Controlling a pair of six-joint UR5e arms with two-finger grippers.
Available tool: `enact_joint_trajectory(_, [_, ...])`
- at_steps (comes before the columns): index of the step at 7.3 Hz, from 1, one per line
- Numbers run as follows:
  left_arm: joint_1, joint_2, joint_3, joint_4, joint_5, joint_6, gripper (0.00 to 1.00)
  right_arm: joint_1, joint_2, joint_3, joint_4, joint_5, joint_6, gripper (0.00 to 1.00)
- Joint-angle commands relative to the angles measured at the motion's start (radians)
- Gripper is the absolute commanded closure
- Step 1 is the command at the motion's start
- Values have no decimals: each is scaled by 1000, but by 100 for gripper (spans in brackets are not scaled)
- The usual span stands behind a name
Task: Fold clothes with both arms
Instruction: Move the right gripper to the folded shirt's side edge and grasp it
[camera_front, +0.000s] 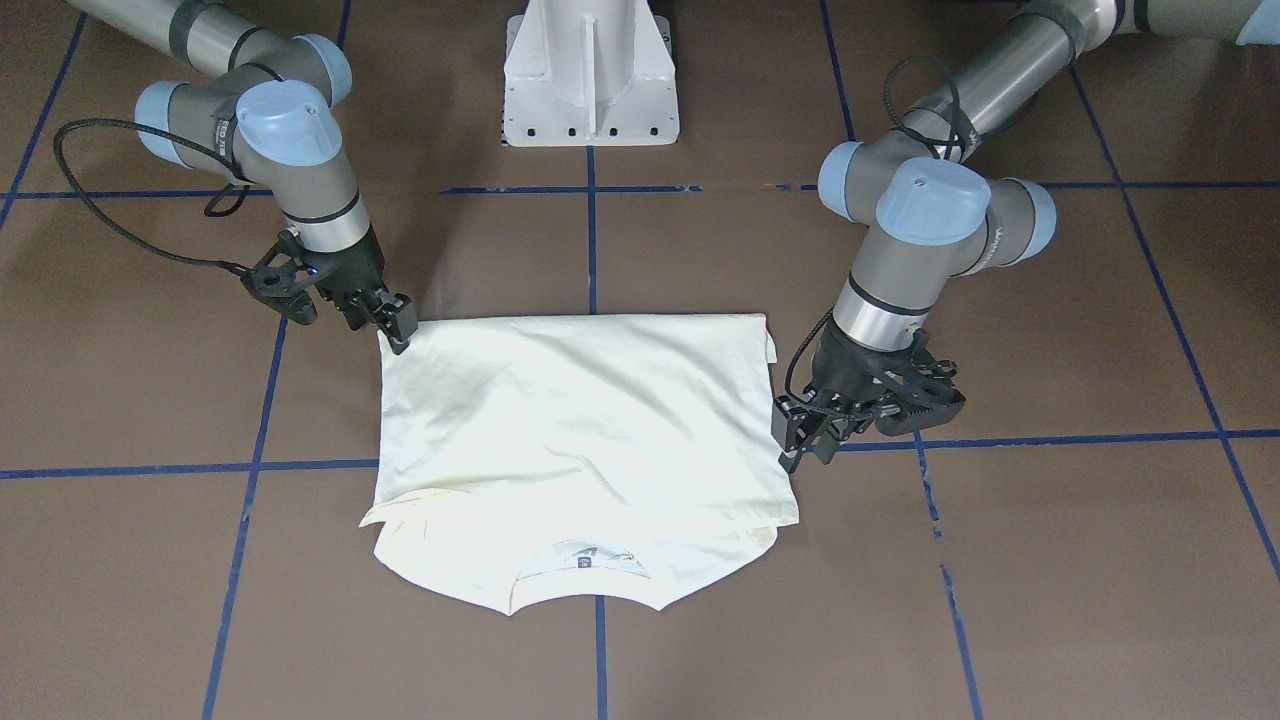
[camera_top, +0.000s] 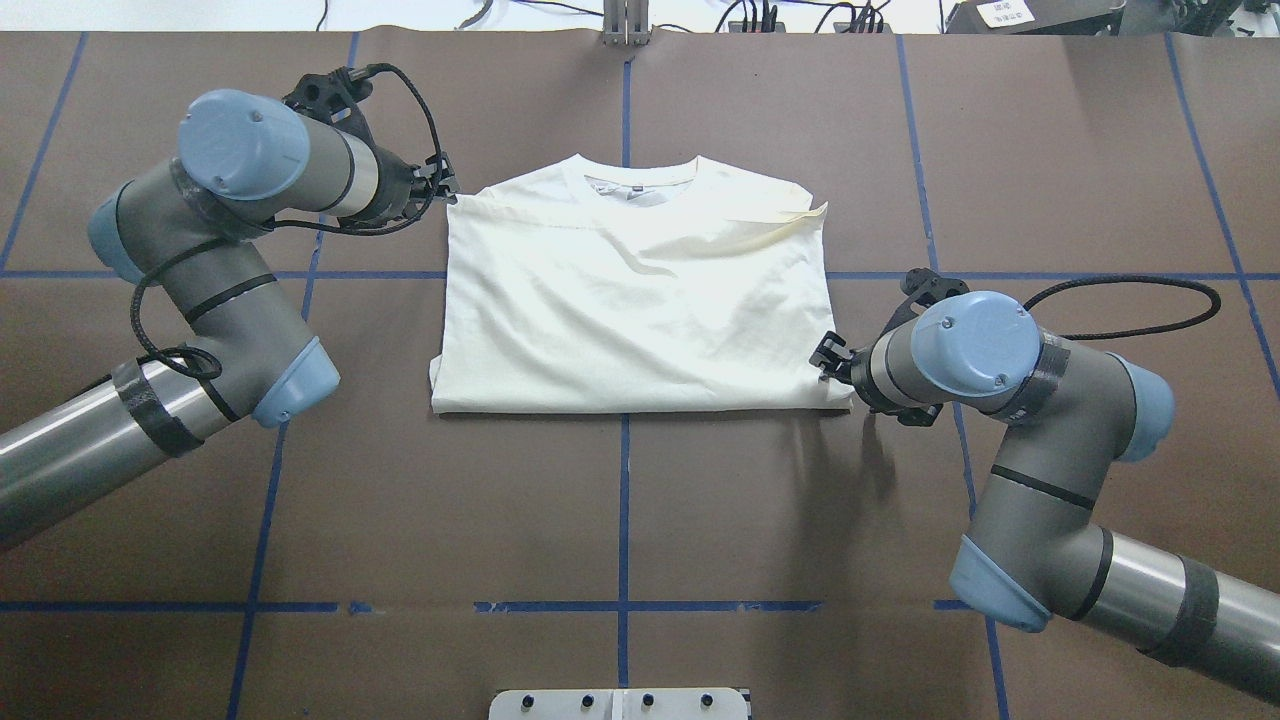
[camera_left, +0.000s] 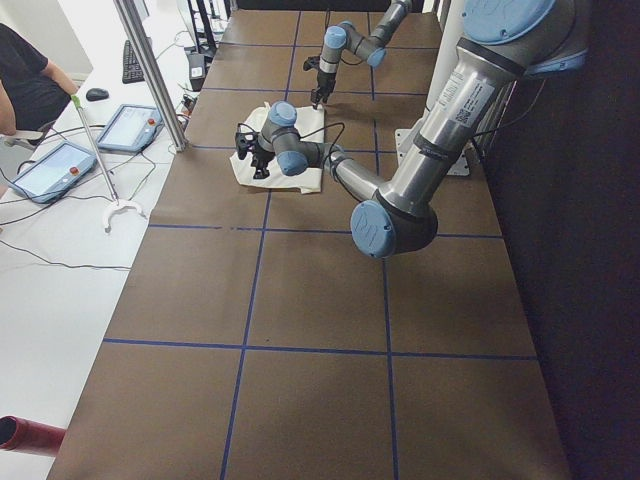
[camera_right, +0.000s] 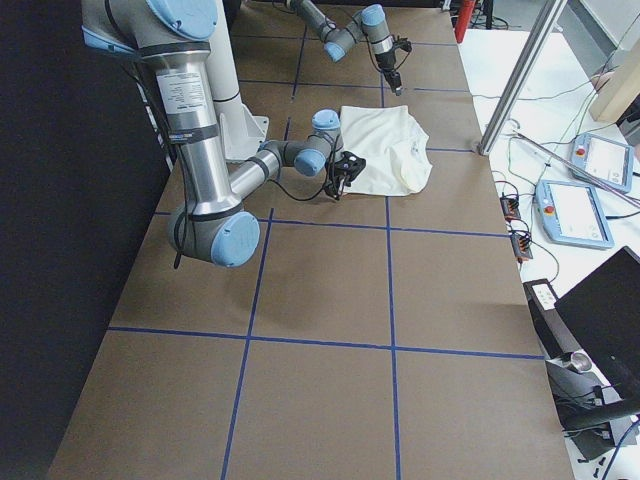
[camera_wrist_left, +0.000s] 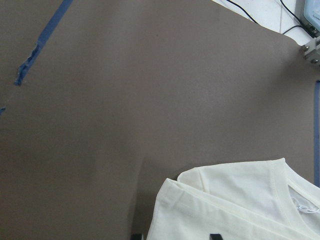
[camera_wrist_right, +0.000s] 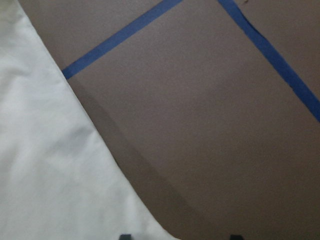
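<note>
The cream T-shirt (camera_top: 640, 290) lies folded and flat on the brown table, plain side up, its collar (camera_top: 628, 180) at the far edge. My left gripper (camera_top: 447, 188) hovers at the shirt's far left corner. In the left wrist view its fingertips (camera_wrist_left: 175, 236) stand wide apart over that corner of the cloth (camera_wrist_left: 235, 200), so it is open. My right gripper (camera_top: 826, 358) sits at the shirt's near right edge. Its tips (camera_wrist_right: 180, 236) are also wide apart, open, with the shirt's edge (camera_wrist_right: 55, 165) beside one of them. The front view shows the left gripper (camera_front: 800, 440) and the right gripper (camera_front: 395, 325).
The white pedestal base (camera_front: 590, 80) stands at the robot's side of the table. Blue tape lines (camera_top: 624, 500) grid the brown surface. Beyond the far edge are a metal post (camera_left: 150, 70), control tablets (camera_left: 125, 128) and a seated person (camera_left: 25, 80).
</note>
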Motion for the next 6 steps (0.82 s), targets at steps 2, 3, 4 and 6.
enact_joint_trajectory(2, [3,-1,4,0,0,0,46,-17,-1,7,0,-3,44,100])
enact_joint_trajectory(3, [6,-1,6,0,0,0,46,-18,-1,7,0,-3,43,100])
enact_joint_trajectory(4, [6,-1,7,0,0,0,46,-18,1,8,0,-3,41,100])
enact_joint_trajectory(6, [6,-5,3,-1,0,0,46,-21,-46,86,-1,0,37,100])
